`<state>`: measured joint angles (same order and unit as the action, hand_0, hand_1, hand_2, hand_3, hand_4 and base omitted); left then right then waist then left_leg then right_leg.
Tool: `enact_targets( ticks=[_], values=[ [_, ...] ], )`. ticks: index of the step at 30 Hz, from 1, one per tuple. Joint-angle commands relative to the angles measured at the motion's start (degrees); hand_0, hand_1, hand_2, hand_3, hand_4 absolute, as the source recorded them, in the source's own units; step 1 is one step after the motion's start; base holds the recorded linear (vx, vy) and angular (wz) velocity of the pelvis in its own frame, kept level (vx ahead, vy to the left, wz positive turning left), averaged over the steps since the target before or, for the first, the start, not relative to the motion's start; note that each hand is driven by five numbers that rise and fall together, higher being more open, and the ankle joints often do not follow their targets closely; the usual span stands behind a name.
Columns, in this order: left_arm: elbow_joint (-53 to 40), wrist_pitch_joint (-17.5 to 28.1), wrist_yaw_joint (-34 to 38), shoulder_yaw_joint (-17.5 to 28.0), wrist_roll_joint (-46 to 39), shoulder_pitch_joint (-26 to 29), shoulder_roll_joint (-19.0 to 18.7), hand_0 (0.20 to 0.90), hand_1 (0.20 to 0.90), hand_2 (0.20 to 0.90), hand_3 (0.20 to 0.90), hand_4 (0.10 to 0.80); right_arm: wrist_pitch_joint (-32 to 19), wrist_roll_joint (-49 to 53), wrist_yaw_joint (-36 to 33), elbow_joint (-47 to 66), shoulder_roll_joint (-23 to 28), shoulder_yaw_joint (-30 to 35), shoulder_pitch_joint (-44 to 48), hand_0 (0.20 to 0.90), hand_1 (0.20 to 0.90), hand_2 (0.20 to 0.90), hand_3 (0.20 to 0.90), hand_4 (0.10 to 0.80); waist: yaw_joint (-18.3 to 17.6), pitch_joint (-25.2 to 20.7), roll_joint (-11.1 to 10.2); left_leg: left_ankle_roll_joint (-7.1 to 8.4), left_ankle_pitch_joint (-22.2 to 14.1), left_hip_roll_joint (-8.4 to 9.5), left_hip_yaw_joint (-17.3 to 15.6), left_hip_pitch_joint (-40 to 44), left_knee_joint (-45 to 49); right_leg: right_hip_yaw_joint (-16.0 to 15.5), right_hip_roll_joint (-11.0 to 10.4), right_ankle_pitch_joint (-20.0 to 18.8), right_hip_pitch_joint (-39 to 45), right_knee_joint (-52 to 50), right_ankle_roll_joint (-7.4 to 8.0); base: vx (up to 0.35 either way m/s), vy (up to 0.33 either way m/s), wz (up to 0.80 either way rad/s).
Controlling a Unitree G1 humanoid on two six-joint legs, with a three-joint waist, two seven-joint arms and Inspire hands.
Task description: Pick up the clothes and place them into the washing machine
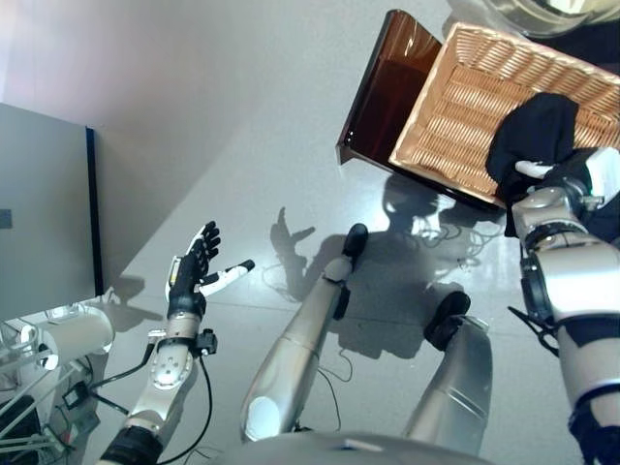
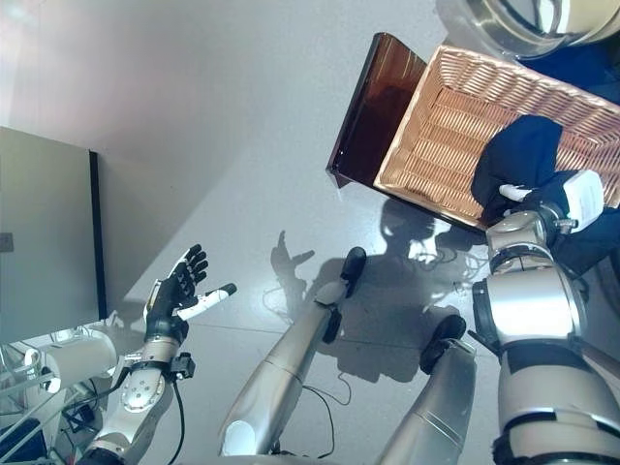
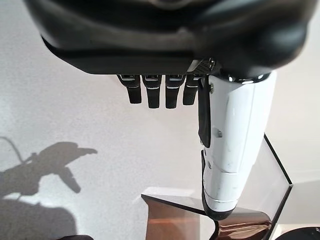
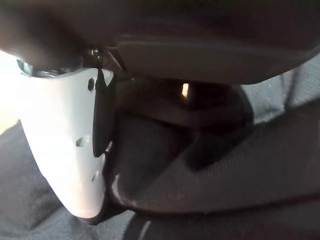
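The dark clothes (image 1: 533,136) lie bunched at the near edge of the wicker basket (image 1: 455,107), and the right hand (image 1: 567,174) is pressed into them; its fingers are buried in the cloth, so I cannot tell whether they have closed. To lift well, the hand should gather a thick fold before rising, so nothing trails over the rim. The left hand (image 1: 192,269) hangs idle over the floor, fingers spread wide and holding nothing.
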<state>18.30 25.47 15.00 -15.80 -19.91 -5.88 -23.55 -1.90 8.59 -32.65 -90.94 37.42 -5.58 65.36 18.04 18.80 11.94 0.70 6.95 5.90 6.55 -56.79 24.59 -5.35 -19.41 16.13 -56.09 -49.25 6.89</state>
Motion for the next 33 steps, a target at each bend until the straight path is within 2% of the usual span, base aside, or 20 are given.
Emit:
enact_targets(
  ticks=[1, 2, 3, 4, 7, 9, 10, 11, 14, 16, 18, 20, 21, 23, 27, 33],
  values=[
    [0.6, 5.3, 2.0, 5.5, 0.7, 1.3, -3.5, 0.900, 0.900, 0.900, 0.900, 0.800, -10.6, 15.0, -1.6, 8.2, 4.0, 0.9, -2.6, 0.200, 0.200, 0.200, 0.200, 0.300, -0.9, -0.7, 0.7, 1.35, -11.9, -0.54, -3.3, 2.3, 6.0, 1.2, 2.6, -5.9, 6.9, 10.7, 0.16, 0.018, -0.006, -0.08],
    [1.6, 5.0, 2.3, 5.8, 0.8, 1.7, -3.3, 0.900, 0.900, 0.900, 0.900, 0.800, -11.6, 17.4, -1.1, 9.1, 3.1, 1.9, -3.1, 0.200, 0.200, 0.200, 0.200, 0.300, -1.3, -0.9, 0.2, 1.33, -11.9, -0.76, -3.4, 3.1, 5.4, 1.1, 2.8, -6.1, 7.7, 11.4, 0.16, 0.023, 0.002, -0.09],
    [3.2, 4.7, 2.8, 5.9, 0.8, 2.2, -2.8, 0.900, 0.900, 0.900, 0.900, 0.800, -14.8, 24.4, 0.3, 11.5, 0.1, 4.5, -4.3, 0.200, 0.200, 0.200, 0.200, 0.300, -2.0, -0.8, -0.7, 1.34, -11.7, -1.09, -3.7, 4.9, 4.3, 1.1, 3.3, -6.5, 9.4, 13.1, 0.05, 0.016, 0.008, -0.09],
    [3.3, 4.8, 2.8, 5.9, 0.8, 2.2, -2.9, 0.900, 0.900, 0.900, 0.900, 0.800, -14.9, 24.6, 0.3, 11.7, -0.1, 4.6, -4.5, 0.200, 0.200, 0.200, 0.200, 0.300, -2.0, -0.7, -0.8, 1.34, -11.6, -1.13, -3.7, 5.2, 4.2, 1.1, 3.3, -6.6, 9.7, 13.3, 0.04, 0.013, 0.013, -0.20],
    [7.0, 3.9, 2.9, 5.7, 0.0, 3.1, -1.5, 0.900, 0.900, 0.900, 0.900, 0.800, -18.9, 31.8, 2.0, 17.6, -6.0, 6.5, -7.1, 0.200, 0.200, 0.200, 0.200, 0.300, -3.6, -0.5, -2.6, 1.45, -11.1, -1.86, -4.4, 9.1, 2.0, 1.0, 4.5, -8.0, 14.2, 17.5, -0.03, 0.010, 0.015, -0.39],
    [9.3, 3.5, 2.5, 5.6, -1.0, 3.5, -0.2, 0.900, 0.900, 0.900, 0.900, 0.800, -21.3, 35.7, 3.9, 22.9, -10.2, 7.4, -9.4, 0.200, 0.200, 0.200, 0.200, 0.300, -4.9, -0.2, -3.9, 1.73, -10.3, -2.57, -5.0, 12.7, -0.3, 1.0, 5.2, -9.7, 18.1, 21.5, 0.06, -0.028, 0.018, -0.41],
    [10.2, 3.3, 2.2, 5.8, -1.8, 3.5, 0.5, 0.900, 0.900, 0.900, 0.900, 0.800, -22.7, 37.2, 4.0, 26.4, -12.1, 7.7, -11.0, 0.200, 0.200, 0.200, 0.200, 0.300, -5.4, 0.1, -4.2, 1.55, -8.1, -3.00, -5.5, 13.9, -1.9, 0.7, 5.6, -12.0, 19.5, 23.7, -0.17, -0.066, 0.036, -0.57],
    [11.6, 3.0, 1.9, 5.8, -2.3, 3.7, 1.2, 0.900, 0.900, 0.900, 0.900, 0.800, -23.5, 37.8, 4.9, 28.3, -13.6, 8.1, -12.7, 0.200, 0.200, 0.200, 0.200, 0.300, -6.0, 0.1, -4.6, 1.63, -7.9, -3.20, -5.8, 15.2, -2.6, 0.7, 5.8, -12.5, 20.7, 24.8, -0.09, -0.056, 0.021, -0.52],
    [15.3, 2.9, 0.4, 5.7, -3.7, 4.0, 3.0, 0.900, 0.900, 0.900, 0.900, 0.800, -25.7, 42.1, 8.2, 32.2, -17.8, 9.9, -17.2, 0.200, 0.200, 0.200, 0.200, 0.300, -6.9, -0.6, -5.6, 1.87, -7.1, -3.57, -6.1, 20.7, -6.5, 0.4, 5.9, -14.1, 26.6, 30.2, 0.35, 0.063, -0.032, -0.36],
    [17.6, 2.8, -0.2, 5.8, -4.4, 4.3, 4.4, 0.900, 0.900, 0.900, 0.900, 0.800, -27.4, 44.6, 10.1, 37.1, -21.5, 10.5, -22.2, 0.200, 0.200, 0.200, 0.200, 0.300, -7.8, -1.4, -6.3, 1.98, -6.4, -3.86, -6.5, 24.8, -9.1, 0.1, 5.8, -15.4, 31.0, 34.0, 0.70, 0.107, -0.037, -0.25],
    [21.7, 2.3, -1.0, 7.3, -4.5, 4.4, 6.0, 0.900, 0.900, 0.900, 0.900, 0.800, -29.4, 49.3, 14.8, 44.1, -26.0, 10.8, -29.5, 0.200, 0.200, 0.200, 0.200, 0.300, -8.8, -3.1, -7.3, 2.07, -5.8, -4.36, -7.0, 30.2, -12.7, 0.0, 5.7, -16.9, 36.6, 38.8, 1.39, 0.133, -0.045, -0.15],
    [22.5, 2.3, -1.4, 7.8, -4.6, 4.2, 6.4, 0.900, 0.900, 0.900, 0.900, 0.800, -29.7, 49.3, 15.4, 45.7, -26.7, 10.7, -31.6, 0.200, 0.200, 0.200, 0.200, 0.300, -8.9, -3.7, -7.5, 1.96, -5.2, -4.29, -7.0, 31.9, -14.0, 0.0, 5.6, -18.0, 38.2, 40.7, 1.54, 0.067, -0.023, -0.23],
    [24.0, 2.3, -2.1, 8.9, -4.5, 3.9, 7.4, 0.900, 0.900, 0.900, 0.900, 0.800, -30.2, 51.5, 18.8, 48.1, -28.5, 11.0, -35.5, 0.200, 0.200, 0.200, 0.200, 0.300, -9.2, -5.1, -7.9, 1.98, -5.1, -4.46, -7.3, 34.5, -15.6, -0.1, 5.4, -18.8, 40.7, 43.2, 1.95, 0.039, -0.020, -0.28],
    [25.3, 2.3, -2.4, 9.4, -4.4, 3.5, 8.0, 0.900, 0.900, 0.900, 0.900, 0.800, -30.6, 53.6, 21.1, 50.1, -29.8, 11.3, -38.0, 0.200, 0.200, 0.200, 0.200, 0.300, -9.7, -5.9, -8.2, 2.09, -4.9, -4.49, -7.6, 36.6, -17.0, -0.3, 5.3, -19.7, 42.6, 45.1, 2.25, 0.081, -0.026, -0.11],
    [30.9, 1.9, -2.8, 12.1, -2.9, 2.7, 9.7, 0.900, 0.900, 0.900, 0.900, 0.800, -30.3, 57.1, 26.0, 53.6, -32.9, 11.0, -46.1, 0.200, 0.200, 0.200, 0.200, 0.300, -10.7, -10.4, -9.5, 2.17, -4.6, -4.50, -8.9, 42.5, -21.2, -0.2, 4.9, -22.3, 47.4, 50.3, 3.39, 0.106, -0.018, -0.08],
    [38.8, 0.6, -1.5, 14.0, 0.0, 3.0, 10.9, 0.900, 0.900, 0.900, 0.900, 0.800, -29.9, 64.8, 31.5, 57.8, -36.6, 11.0, -52.9, 0.200, 0.200, 0.200, 0.200, 0.300, -11.7, -14.9, -10.9, 1.81, -4.7, -4.88, -10.1, 49.6, -24.9, 0.1, 4.9, -22.2, 52.6, 51.3, 4.15, 0.095, -0.020, -0.07]
  ],
)
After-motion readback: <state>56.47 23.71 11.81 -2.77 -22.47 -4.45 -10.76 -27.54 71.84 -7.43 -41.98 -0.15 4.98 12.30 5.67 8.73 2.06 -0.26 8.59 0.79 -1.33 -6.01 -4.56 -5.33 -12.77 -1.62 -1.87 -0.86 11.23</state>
